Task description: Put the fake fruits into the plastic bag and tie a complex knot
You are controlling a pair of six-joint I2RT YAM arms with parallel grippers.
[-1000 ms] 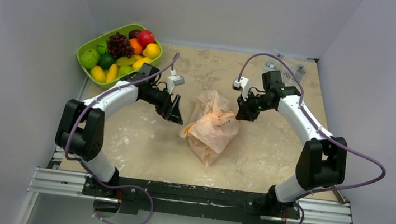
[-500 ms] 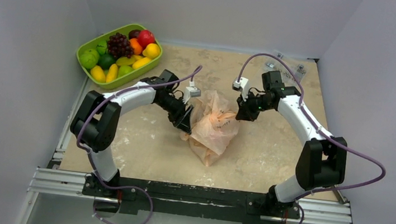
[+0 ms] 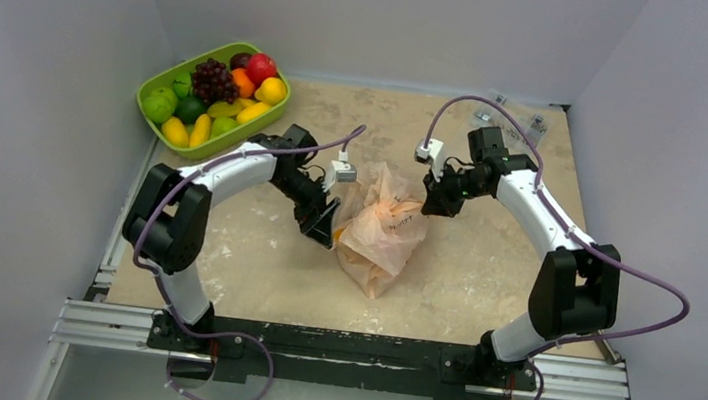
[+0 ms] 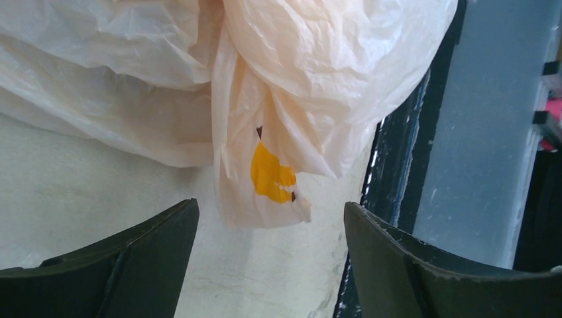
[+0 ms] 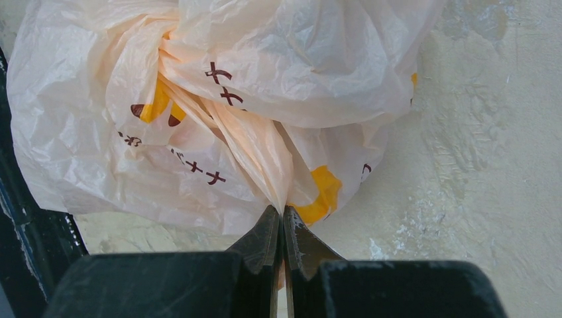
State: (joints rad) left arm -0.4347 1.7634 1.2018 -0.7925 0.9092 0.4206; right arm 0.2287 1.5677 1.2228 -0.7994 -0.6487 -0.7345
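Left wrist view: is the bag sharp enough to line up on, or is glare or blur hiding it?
Left wrist: the plastic bag is sharp and evenly lit, no glare; the left end effector is dark and slightly soft, the background at right blurred. Right wrist: crisp, print legible. Top external: soft even light, faint shadows.

**Desk** [image 3: 253, 259]: beige top, mottled like stone with whitish scuffed patches, set in a three-sided alcove.
**Back wall** [image 3: 381, 12]: plain pale grey, matt.
**Left wall** [image 3: 27, 123], **right wall** [image 3: 698, 149]: same grey, meeting the desk's side edges.
**Aluminium rail** [image 3: 104, 328]: slotted profiles across the desk's near edge, with a black plate [image 3: 343, 345] along them.
**Light:** soft and even, with faint shadows.
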